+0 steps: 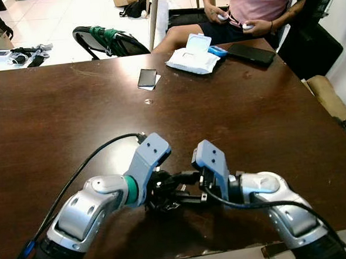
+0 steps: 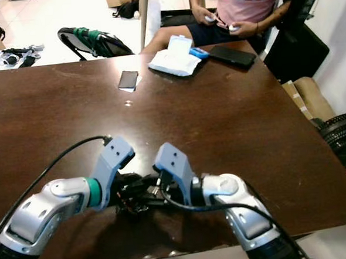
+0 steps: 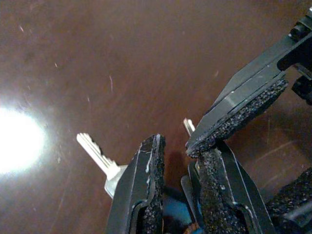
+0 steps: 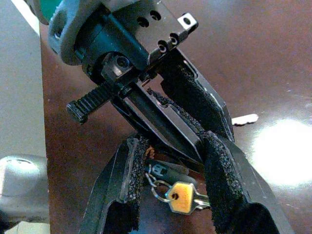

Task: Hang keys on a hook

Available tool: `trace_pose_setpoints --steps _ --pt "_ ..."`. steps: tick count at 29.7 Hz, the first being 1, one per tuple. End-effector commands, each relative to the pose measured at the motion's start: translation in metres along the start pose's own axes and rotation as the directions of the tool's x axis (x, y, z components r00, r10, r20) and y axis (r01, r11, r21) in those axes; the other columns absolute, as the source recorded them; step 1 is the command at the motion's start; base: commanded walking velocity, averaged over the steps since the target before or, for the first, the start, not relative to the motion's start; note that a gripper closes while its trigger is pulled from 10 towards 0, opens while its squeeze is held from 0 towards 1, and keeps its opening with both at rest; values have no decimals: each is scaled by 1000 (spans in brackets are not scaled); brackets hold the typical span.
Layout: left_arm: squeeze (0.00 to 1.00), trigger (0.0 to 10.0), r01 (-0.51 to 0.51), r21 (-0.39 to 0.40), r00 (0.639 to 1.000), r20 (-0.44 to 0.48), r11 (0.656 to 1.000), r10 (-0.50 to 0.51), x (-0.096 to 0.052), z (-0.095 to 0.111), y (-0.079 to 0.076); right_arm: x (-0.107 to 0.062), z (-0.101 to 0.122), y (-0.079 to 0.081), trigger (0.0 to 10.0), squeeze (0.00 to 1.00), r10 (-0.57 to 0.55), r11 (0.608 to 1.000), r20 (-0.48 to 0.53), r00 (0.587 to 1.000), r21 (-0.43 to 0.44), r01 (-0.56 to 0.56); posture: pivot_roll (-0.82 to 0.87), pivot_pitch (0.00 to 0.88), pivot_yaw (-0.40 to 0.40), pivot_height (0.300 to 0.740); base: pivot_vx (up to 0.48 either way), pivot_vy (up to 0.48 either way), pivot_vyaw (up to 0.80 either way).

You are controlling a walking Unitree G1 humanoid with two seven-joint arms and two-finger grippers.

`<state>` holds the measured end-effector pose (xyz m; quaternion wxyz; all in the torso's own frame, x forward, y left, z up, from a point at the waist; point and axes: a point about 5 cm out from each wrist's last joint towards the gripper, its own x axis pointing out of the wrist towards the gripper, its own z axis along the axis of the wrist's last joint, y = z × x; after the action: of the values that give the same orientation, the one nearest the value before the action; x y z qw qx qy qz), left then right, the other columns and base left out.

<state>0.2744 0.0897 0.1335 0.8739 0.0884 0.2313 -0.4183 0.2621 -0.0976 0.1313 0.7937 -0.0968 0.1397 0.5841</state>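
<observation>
Low over the near edge of the dark wooden table (image 1: pixel 231 114), left gripper (image 3: pixel 178 146) and right gripper (image 4: pixel 170 161) interlocked fingertip to fingertip. Between them the keys (image 4: pixel 183 197): yellow-capped key and ring, silver blade (image 3: pixel 95 151) jutting out. Both sets of fingers parted around the bunch; actual pinch hidden, impossible to tell. Beyond, a wet-wipes pack (image 1: pixel 195 55), a phone (image 1: pixel 147 77), a seated person (image 1: pixel 253 7) cut off at the chest.

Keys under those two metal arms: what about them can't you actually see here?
- Head views: the keys are hidden between the left tool and right tool.
- Left wrist view: one key's head is covered by a finger.
- Which tool grips the bunch: unclear.
- Hook: location unknown.
</observation>
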Motion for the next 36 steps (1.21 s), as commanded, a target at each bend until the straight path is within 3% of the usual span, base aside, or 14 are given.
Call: trace_pose_setpoints --steps 1,8,10,11,14,17,21,30,36 --pt "0 10000 7 -1 1000 11 1000 -7 0 2 -2 13 -1 15 10000 0 80 997 -12 997 -17 -80 98 9 136 740 0 0 0" --pt "0 10000 10 -6 1000 13 1000 -10 -3 -1 -2 1 -11 14 10000 0 67 995 -125 990 -64 -75 97 17 127 740 0 0 0" --pt "0 10000 16 -6 1000 22 1000 -16 -5 1 -3 -10 -9 4 10000 0 -14 982 -152 988 -186 -15 90 21 127 740 0 0 0" --pt "0 10000 16 -6 1000 22 1000 -16 -5 1 -3 -10 -9 4 10000 0 -14 982 -152 988 -186 -15 90 21 127 740 0 0 0" --pt "0 10000 24 -5 999 36 1000 -23 -6 3 -5 -19 -1 -8 10000 0 -118 951 -149 982 -303 68 87 20 128 740 0 0 0" --pt "0 10000 29 -8 998 51 1000 -28 -7 5 -5 -22 1 -8 10000 0 -123 951 -140 982 -301 76 83 21 130 740 0 0 0" --pt "0 10000 48 10 985 164 999 -49 -10 28 -10 -27 -2 -7 10000 0 -116 959 -133 984 -274 76 79 19 131 740 0 0 0" --pt "0 10000 50 29 989 135 998 -53 -4 26 -12 -28 -14 13 10000 0 -16 956 -196 980 -291 -43 71 21 135 740 0 0 0" --pt "0 10000 47 17 993 108 999 -48 1 21 -11 -32 -16 24 10000 0 75 971 -170 983 -211 -111 70 22 141 740 0 0 0"
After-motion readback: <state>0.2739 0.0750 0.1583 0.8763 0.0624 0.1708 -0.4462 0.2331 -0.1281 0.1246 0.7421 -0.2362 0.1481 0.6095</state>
